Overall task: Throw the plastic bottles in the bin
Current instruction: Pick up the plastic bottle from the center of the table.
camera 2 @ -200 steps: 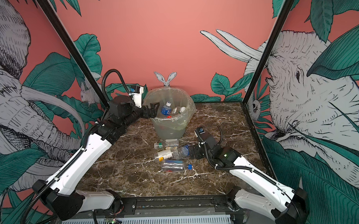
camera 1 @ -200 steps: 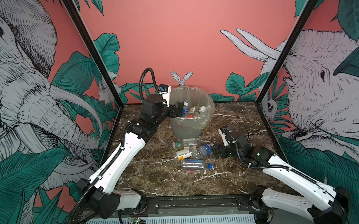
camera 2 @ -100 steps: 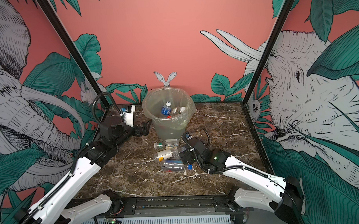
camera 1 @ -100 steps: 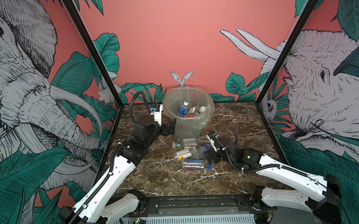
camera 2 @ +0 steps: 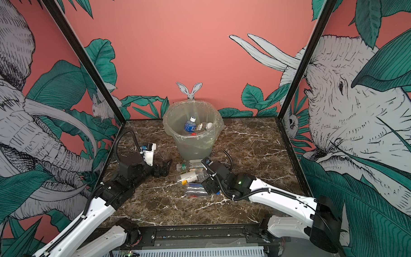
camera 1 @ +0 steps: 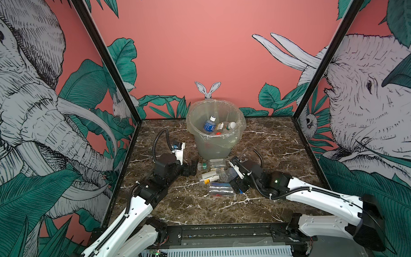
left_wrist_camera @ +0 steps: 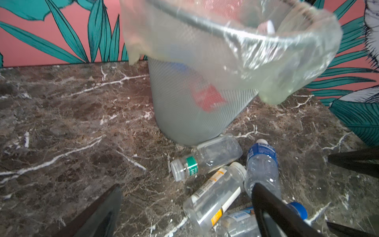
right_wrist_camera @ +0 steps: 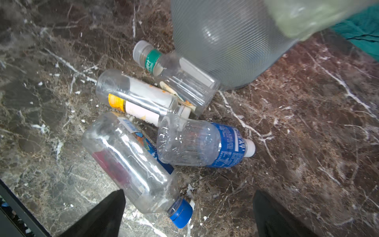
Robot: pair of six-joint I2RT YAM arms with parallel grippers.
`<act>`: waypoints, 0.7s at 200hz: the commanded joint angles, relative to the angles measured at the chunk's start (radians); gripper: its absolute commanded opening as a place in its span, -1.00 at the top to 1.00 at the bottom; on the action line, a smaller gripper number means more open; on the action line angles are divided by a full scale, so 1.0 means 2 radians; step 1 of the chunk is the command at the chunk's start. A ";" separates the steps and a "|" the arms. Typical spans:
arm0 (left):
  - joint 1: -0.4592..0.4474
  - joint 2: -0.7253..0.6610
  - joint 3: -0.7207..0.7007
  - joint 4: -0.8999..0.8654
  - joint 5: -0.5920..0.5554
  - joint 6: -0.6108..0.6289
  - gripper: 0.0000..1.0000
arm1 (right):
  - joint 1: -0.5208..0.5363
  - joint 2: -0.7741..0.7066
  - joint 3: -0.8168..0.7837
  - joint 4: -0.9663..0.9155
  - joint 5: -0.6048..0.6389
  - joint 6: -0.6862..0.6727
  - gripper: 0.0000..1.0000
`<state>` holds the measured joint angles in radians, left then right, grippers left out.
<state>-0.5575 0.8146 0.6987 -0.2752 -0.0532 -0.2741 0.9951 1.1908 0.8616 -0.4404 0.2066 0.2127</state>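
bin (camera 1: 215,142) upright at back-centre of the marble table (camera 1: 273,202), several bottles already inside. four plastic bottles lie in a cluster just in front of its base: green-banded bottle (right_wrist_camera: 174,73) touching the bin wall, yellow-label bottle (right_wrist_camera: 137,102), blue-label bottle (right_wrist_camera: 201,141), blue-capped bottle (right_wrist_camera: 131,166). left gripper (camera 1: 193,168) well above the table beside the cluster, jaws spread, empty. right gripper (camera 1: 238,179) at the cluster's other side, jaws spread, nothing pinched.
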 commanded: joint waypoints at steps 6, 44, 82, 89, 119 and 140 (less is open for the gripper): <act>0.002 0.002 -0.034 0.019 0.022 -0.027 -0.99 | 0.008 0.021 0.017 -0.010 -0.049 -0.028 -0.98; 0.002 0.023 -0.058 0.034 0.034 -0.036 -0.99 | 0.025 0.052 0.036 -0.009 -0.080 -0.066 -0.99; 0.002 0.033 -0.069 0.044 0.037 -0.040 -0.99 | 0.034 0.088 0.060 -0.007 -0.104 -0.091 -0.98; 0.002 0.036 -0.071 0.045 0.037 -0.041 -0.99 | 0.034 0.096 0.064 -0.007 -0.107 -0.094 -0.98; 0.002 0.044 -0.075 0.043 0.036 -0.042 -0.99 | 0.035 0.122 0.074 0.001 -0.128 -0.112 -0.98; 0.002 0.045 -0.077 0.041 0.035 -0.041 -0.99 | 0.035 0.140 0.082 0.000 -0.130 -0.123 -0.98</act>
<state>-0.5575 0.9081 0.5640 -0.2089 0.0116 -0.3473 1.0595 1.4395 0.9951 -0.4545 -0.0212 0.0166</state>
